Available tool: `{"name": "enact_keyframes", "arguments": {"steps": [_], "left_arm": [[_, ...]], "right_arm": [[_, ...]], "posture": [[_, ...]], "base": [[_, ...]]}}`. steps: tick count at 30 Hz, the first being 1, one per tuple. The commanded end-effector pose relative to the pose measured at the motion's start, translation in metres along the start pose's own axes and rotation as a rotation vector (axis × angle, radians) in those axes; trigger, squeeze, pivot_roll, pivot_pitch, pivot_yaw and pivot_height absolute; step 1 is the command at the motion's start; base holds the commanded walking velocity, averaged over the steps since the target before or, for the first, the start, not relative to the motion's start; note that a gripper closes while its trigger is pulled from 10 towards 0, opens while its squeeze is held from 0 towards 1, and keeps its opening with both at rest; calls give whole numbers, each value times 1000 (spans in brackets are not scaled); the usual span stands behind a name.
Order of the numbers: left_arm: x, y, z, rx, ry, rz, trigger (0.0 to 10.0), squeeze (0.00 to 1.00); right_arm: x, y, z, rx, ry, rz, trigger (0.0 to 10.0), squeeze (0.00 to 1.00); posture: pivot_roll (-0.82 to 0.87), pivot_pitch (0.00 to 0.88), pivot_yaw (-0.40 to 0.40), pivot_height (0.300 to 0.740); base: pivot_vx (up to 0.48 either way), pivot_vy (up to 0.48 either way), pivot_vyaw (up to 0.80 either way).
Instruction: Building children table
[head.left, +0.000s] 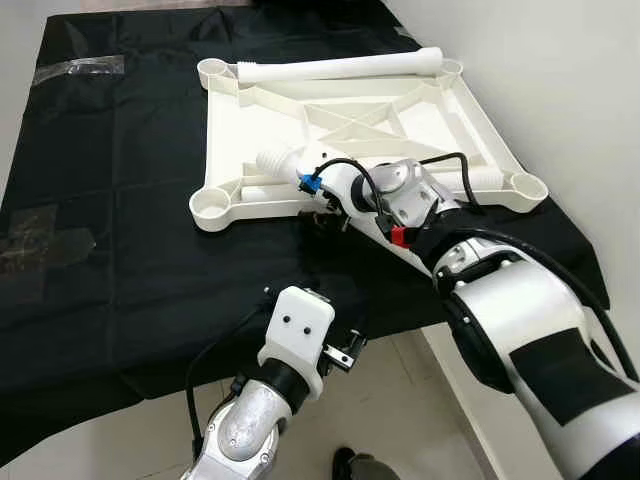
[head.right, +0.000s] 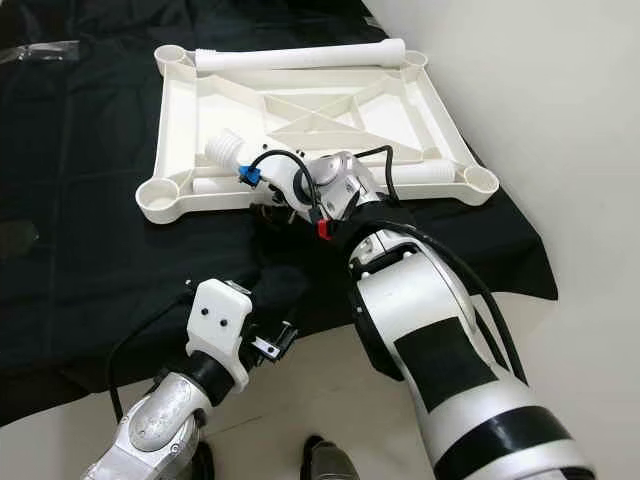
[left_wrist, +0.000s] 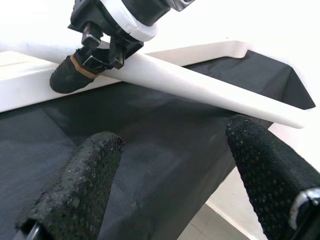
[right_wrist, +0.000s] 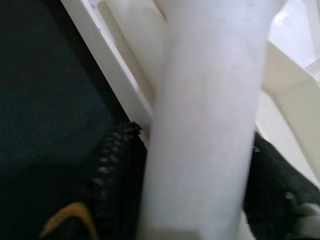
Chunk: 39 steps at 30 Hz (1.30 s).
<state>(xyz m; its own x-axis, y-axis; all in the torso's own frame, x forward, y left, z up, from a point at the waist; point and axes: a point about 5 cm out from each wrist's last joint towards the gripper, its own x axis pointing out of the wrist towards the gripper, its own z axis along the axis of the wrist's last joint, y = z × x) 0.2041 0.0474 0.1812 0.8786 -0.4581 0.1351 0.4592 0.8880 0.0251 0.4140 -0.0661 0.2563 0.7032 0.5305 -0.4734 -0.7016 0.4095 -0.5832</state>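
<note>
Right gripper (head.left: 318, 203) is clenched around a white table leg (right_wrist: 200, 125), its black fingers (right_wrist: 115, 165) pressing the tube from both sides; the leg runs from its ribbed, threaded end over the tray-like underside of the white tabletop (head.left: 225, 120) back toward the robot past the near edge. That tabletop lies upside down on a black cloth (head.left: 120, 200) spread over the bench, with a round socket at each corner. Left gripper (left_wrist: 175, 165) hovers low at the cloth's near edge, fingers spread and holding nothing, just short of the held leg. Judging by how things lie, the build has barely started: none of the corner sockets in view carries a leg. A second leg (head.left: 340, 68) lies across the far rim, and the ribbed end of another (head.left: 488, 178) rests near the right corner. All legs remain to be screwed in. No brand, label or writing can be read on any part.
</note>
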Motion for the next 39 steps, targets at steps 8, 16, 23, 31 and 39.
{"name": "enact_keyframes", "arguments": {"steps": [8, 16, 23, 31, 39], "left_arm": [[-2, -11, 4, -49, -10, -19, 10000, 0], [9, 3, 5, -15, -25, -1, 10000, 0], [20, 18, 2, -4, -27, 9, 10000, 0], [37, 32, 8, 21, -61, 37, 10000, 498], [47, 48, 15, 163, -79, 55, 10000, 1000]], "right_arm": [[2, -1, -1, 31, -15, -60, 0, 0], [-21, -28, 52, 123, -277, -98, 0, 0], [-64, -63, 110, 238, -580, -182, 0, 0], [-97, -82, 139, 483, -857, -154, 0, 0], [-83, -78, 110, 650, -853, -107, 0, 0]], "posture": [[13, 299, -127, 740], [30, 243, -110, 740], [28, 181, -81, 740], [42, 98, -68, 740], [50, 55, -59, 740]], "base": [[0, 0, 0], [0, 0, 0], [0, 0, 0], [0, 0, 0], [0, 0, 0]]}}
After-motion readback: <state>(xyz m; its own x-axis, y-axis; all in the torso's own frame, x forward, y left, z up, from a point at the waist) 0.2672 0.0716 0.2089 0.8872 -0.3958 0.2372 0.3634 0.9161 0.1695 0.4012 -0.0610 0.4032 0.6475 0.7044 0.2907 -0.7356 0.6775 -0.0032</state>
